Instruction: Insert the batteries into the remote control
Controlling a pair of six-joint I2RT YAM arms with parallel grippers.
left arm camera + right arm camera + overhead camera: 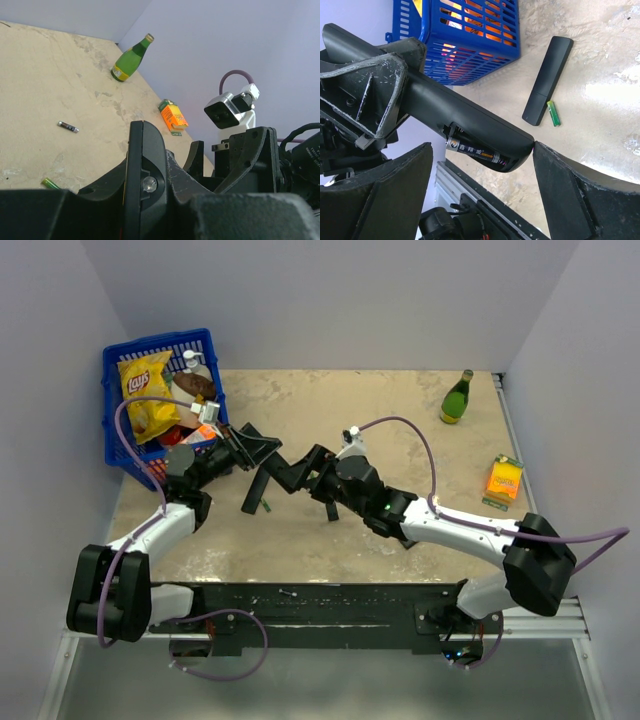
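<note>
Left jaws hide remote control (470, 119) middle stretch; basket (470, 40) cut by top edge.

Remote control (470, 117): matte black, plain. Battery (472, 149) seated in its bay: dark sleeve, pale lettering, gold band at one end; loose battery (67, 126): dark grey, pale metallic ends; small cylinder (553, 113): bright green; flat bar (547, 80) beside it: plain black; basket (470, 35): blue lattice; crisp bag (148, 392): yellow, red logo; bottle (457, 398): green glass, yellow label, yellow cap; carton (504, 480): orange, green edge; surface (400, 390): beige, mottled with paler patches; walls (350, 300): pale lilac; arms (470, 525): black joints, white links; cable (236, 73): purple.
</note>
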